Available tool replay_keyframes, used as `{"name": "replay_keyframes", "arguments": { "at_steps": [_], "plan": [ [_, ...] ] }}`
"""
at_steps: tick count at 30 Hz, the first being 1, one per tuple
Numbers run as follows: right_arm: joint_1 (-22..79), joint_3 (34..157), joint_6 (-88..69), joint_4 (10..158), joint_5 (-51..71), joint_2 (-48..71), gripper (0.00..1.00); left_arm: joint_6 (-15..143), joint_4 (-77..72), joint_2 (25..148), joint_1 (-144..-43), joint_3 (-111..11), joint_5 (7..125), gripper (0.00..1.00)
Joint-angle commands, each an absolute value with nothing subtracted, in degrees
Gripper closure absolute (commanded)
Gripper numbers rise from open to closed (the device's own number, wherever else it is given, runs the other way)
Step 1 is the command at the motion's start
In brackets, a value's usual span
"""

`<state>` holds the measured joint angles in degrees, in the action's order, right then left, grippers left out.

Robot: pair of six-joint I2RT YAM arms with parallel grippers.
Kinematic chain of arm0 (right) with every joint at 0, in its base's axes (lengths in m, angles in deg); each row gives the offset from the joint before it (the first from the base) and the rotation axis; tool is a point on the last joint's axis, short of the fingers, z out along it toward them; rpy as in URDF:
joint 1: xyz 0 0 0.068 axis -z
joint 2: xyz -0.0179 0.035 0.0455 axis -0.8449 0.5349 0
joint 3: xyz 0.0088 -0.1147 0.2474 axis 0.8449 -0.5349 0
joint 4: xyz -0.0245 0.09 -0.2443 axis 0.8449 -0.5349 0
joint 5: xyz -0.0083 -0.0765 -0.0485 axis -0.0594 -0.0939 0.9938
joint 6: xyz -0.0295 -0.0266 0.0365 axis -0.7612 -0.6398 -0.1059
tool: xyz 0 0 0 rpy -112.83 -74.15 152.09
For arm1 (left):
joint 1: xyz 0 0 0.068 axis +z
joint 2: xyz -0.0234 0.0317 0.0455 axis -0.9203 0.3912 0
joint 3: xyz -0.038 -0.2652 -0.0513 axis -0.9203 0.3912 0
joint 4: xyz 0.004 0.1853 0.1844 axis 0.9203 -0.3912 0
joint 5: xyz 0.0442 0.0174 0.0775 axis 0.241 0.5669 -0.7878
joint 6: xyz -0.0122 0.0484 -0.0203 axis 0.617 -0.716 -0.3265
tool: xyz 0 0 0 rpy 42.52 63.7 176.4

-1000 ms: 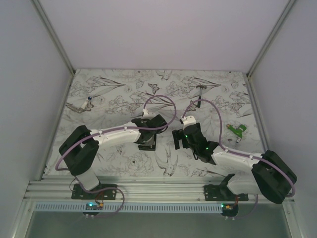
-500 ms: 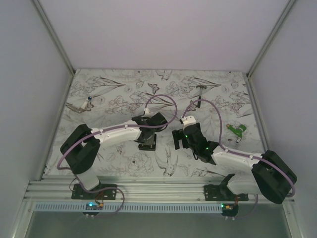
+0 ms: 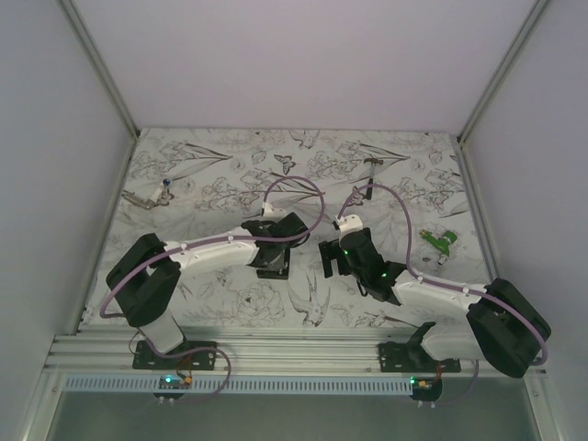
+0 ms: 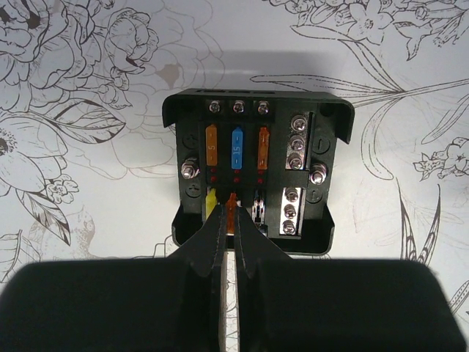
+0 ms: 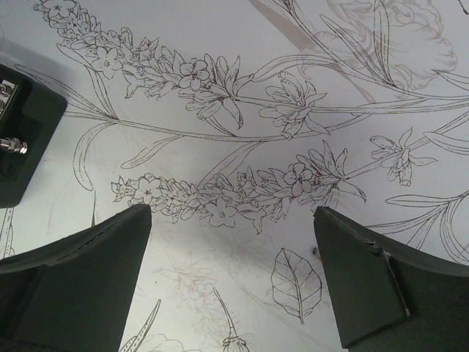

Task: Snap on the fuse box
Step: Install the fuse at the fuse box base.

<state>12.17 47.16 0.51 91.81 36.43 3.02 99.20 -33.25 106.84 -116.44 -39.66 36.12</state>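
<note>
The fuse box [image 4: 322, 158] is a black open box lying flat on the flower-patterned table, seen face-on in the left wrist view. Its upper row holds an amber fuse [image 4: 212, 145], a blue fuse [image 4: 236, 149] and an orange fuse [image 4: 264, 147]. A yellow fuse [image 4: 210, 201] stands in the lower row. My left gripper [image 4: 231, 214] is shut on a small red-orange fuse [image 4: 232, 207] at the lower row's middle slot. From above, the left gripper [image 3: 274, 255] covers most of the fuse box [image 3: 274, 271]. My right gripper [image 3: 331, 262] hovers open just to the right, and the box's corner [image 5: 26, 143] shows in its view.
A green object [image 3: 441, 242] lies at the right side of the table. A small dark hammer [image 3: 373, 163] lies at the back. A small metal item [image 3: 147, 196] sits at the far left. The white walls enclose the table on three sides.
The left arm's elbow and cable shifted slightly while its gripper stayed over the fuse box. The right arm has not moved.
</note>
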Motion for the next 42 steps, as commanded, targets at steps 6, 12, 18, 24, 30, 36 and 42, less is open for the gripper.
{"name": "replay_keyframes", "arguments": {
  "at_steps": [6,12,18,24,30,36,42],
  "plan": [
    [12.6,47.7,0.3,94.0,36.5,1.2,0.01,104.2,-37.8,109.3,-118.3,-35.8,38.9,1.00],
    [12.5,47.8,0.2,93.7,36.7,1.1,0.01,105.5,-37.7,109.4,-118.4,-34.8,39.7,1.00],
    [12.5,48.0,-0.4,93.8,36.9,1.2,0.01,105.6,-37.7,107.9,-118.3,-33.2,39.7,1.00],
    [12.5,48.1,-0.1,93.9,36.1,1.7,0.01,105.9,-37.7,107.7,-118.3,-32.9,40.4,1.00],
    [12.5,47.8,0.2,94.1,36.2,1.3,0.01,106.6,-37.4,107.6,-118.3,-32.7,41.1,1.00],
    [12.5,47.8,0.3,94.1,35.9,1.2,0.01,103.2,-37.5,109.1,-117.9,-35.3,41.2,1.00],
    [12.5,47.5,0.3,94.1,35.9,0.8,0.01,101.1,-37.5,109.7,-116.6,-36.8,41.0,1.00]
  ]
}}
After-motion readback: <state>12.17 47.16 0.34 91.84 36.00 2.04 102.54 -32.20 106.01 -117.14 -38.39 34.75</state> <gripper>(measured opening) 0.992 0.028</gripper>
